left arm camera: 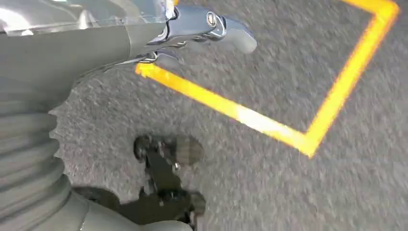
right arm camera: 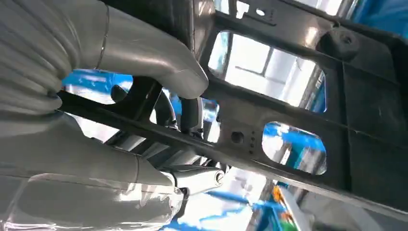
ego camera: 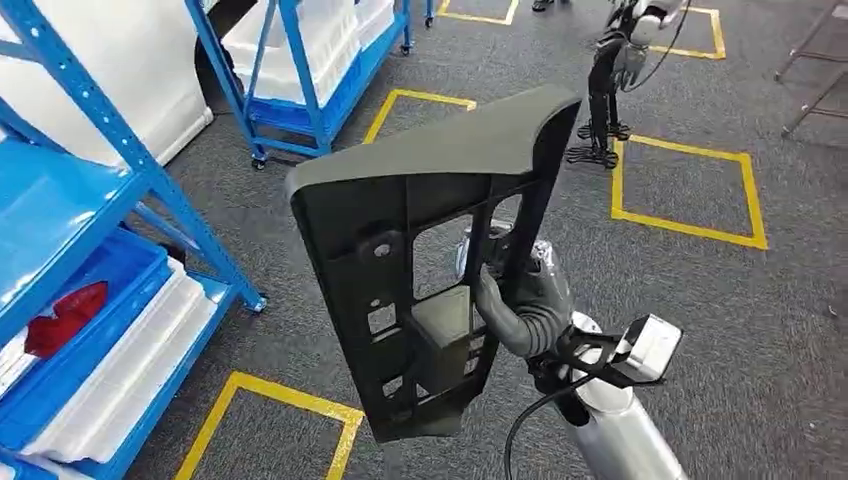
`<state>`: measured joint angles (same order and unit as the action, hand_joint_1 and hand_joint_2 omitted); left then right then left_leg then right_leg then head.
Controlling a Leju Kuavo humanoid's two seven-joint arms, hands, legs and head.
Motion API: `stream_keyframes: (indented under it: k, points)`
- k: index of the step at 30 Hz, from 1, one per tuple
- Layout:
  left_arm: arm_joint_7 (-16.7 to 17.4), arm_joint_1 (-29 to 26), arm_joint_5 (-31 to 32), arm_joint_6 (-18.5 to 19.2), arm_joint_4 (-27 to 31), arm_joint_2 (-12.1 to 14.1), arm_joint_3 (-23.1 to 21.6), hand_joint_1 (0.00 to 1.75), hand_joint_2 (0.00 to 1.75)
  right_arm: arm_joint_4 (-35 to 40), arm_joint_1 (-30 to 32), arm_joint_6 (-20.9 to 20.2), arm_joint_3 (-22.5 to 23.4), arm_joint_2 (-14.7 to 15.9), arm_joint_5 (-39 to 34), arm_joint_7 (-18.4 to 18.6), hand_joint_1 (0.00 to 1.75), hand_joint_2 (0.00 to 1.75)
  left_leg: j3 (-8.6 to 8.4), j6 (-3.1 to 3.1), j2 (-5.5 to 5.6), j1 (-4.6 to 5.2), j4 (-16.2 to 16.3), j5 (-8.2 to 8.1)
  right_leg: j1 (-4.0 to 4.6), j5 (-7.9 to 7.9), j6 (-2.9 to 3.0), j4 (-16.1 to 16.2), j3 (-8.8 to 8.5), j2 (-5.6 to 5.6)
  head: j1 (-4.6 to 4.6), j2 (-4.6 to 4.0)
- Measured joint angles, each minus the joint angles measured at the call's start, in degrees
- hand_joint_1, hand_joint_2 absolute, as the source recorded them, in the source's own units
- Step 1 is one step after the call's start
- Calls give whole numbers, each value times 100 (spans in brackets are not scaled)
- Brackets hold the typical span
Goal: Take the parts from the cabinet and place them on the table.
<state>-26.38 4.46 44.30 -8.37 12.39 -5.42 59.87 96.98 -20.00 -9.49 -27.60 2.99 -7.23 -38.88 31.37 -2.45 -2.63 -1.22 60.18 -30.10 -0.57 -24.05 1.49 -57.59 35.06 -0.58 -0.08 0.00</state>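
Observation:
A large black plastic part (ego camera: pixel 420 250), a flat ribbed panel with cut-out windows and a curved top, stands upright in the middle of the head view, held above the grey carpet. My right hand (ego camera: pixel 525 295) grips it from behind, with fingers hooked through one opening. Up close, the right wrist view shows the right hand (right arm camera: pixel 144 53) wrapped around a rib of the part (right arm camera: pixel 288 115). My left hand (left arm camera: pixel 192 26) hangs over the floor with nothing in it, one finger stretched out.
A blue shelving rack (ego camera: pixel 120 190) stands at the left with white bins (ego camera: pixel 130 370) and a red piece (ego camera: pixel 65 315). A second blue cart (ego camera: pixel 300 70) is behind it. Yellow tape squares (ego camera: pixel 690 190) mark the carpet. Another robot (ego camera: pixel 615 70) stands far ahead.

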Motion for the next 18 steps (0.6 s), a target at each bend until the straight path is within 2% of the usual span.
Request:
stream_keyframes:
  k: [1, 2, 3, 4, 5, 6, 7, 8, 9, 10, 11, 13, 14, 15, 16, 17, 18]
  points:
    - [0, -13, 4, 13, -2, -2, 0, 0, 175, 17, 2, -11, 0, -7, 0, -2, 175, 175, 196, 5, 116, -3, 425, -233, 7, -1, 31, 0, -2, 49, -33, -2]
    - [2, -26, 7, 15, -2, -4, 0, 0, 175, 24, 11, -24, 4, -4, 0, -2, 175, 175, 474, 3, 180, 3, 980, -474, 25, -3, 51, -1, -2, 137, -40, -2]
    - [7, -46, 7, 15, -2, -2, 0, 0, 175, 24, 27, -26, 13, -4, 0, 0, 175, 175, 708, 3, 209, 4, 1427, -606, 44, -5, 61, -6, -1, 227, -40, -2]
    - [11, -55, 7, 15, 0, 2, 2, 0, 175, 28, 43, -33, 15, -4, 0, 0, 175, 175, 838, 12, 212, 5, 1616, -587, 60, -7, 64, -10, -5, 317, -40, -2]
    - [13, -56, 7, 13, 0, 4, 2, 0, 175, 46, 61, -48, 22, -4, 2, 4, 175, 175, 831, 35, 214, 9, 1502, -421, 73, -8, 64, -13, -17, 407, -40, -2]
    - [13, -50, 7, 9, 0, 7, 2, 0, 175, 77, 70, -55, 28, -4, 9, 4, 175, 175, 708, 66, 227, 10, 1154, -167, 81, -8, 64, -18, -28, 492, -42, 0]
    - [13, -46, 4, 7, 0, 11, 2, 0, 175, 107, 69, -66, 37, -4, 9, 4, 175, 175, 503, 102, 285, 11, 648, 131, 85, -12, 60, -25, -40, 577, -40, -2]
    - [15, -47, -2, -7, 0, 18, 2, 0, 175, 133, 70, -66, 52, -4, 9, 4, 175, 175, 279, 144, 477, 16, 105, 412, 83, -20, 48, -33, -47, 653, -42, 0]
    - [17, -50, -7, -15, 0, 31, 2, 0, 175, 142, 70, -66, 61, -4, 9, 4, 175, 175, 180, 177, 832, -1, -119, 417, 73, -19, 32, -45, -26, 705, -27, -2]
    - [22, -52, -11, -31, 0, 30, 2, 0, 175, 146, 68, -63, 61, -4, 9, 11, 175, 175, 158, 151, 833, -7, -239, 410, 66, -21, -14, -77, 21, 808, -29, 0]
    - [33, -53, -13, -42, 0, 31, 2, 0, 175, 159, 83, -63, 63, -4, 13, 11, 175, 175, 163, 156, 773, 31, -220, 409, 23, -2, -65, -65, 45, 864, -38, 0]
    - [39, -35, -26, -52, 0, 33, 4, 0, 175, 170, 102, -63, 81, -4, 20, 11, 175, 175, 133, 197, 658, 56, -257, 428, -5, 27, -145, -29, 52, 1009, -37, 0]
    - [44, -19, -26, -57, 0, 33, 4, 0, 175, 184, 108, -63, 92, -2, 26, 11, 175, 175, 83, 240, 562, -8, -352, 482, 21, 8, -160, -58, 48, 885, -29, 0]
    - [50, -16, -26, -59, 0, 33, 4, 0, 175, 205, 95, -63, 107, -4, 26, 13, 175, 175, 48, 273, 483, 16, -398, 492, 51, -138, -172, -249, 129, 450, -20, 0]
    - [59, -24, -24, -61, 0, 33, 4, 0, 175, 212, 84, -66, 107, -7, 28, 13, 175, 175, 39, 284, 401, 29, -402, 492, 52, -358, -198, -614, 316, 241, -9, 0]
    - [77, -39, -22, -66, 0, 35, 4, 0, 175, 216, 89, -77, 105, -7, 31, 13, 175, 175, 39, 291, 313, 41, -398, 488, 30, -585, -221, -1111, 567, 149, -7, 0]
    - [85, -49, -9, -66, 0, 35, 4, 0, 175, 216, 104, -79, 105, -7, 33, 13, 175, 175, 42, 298, 226, 49, -396, 481, 7, -747, -241, -1555, 799, 120, -5, -2]
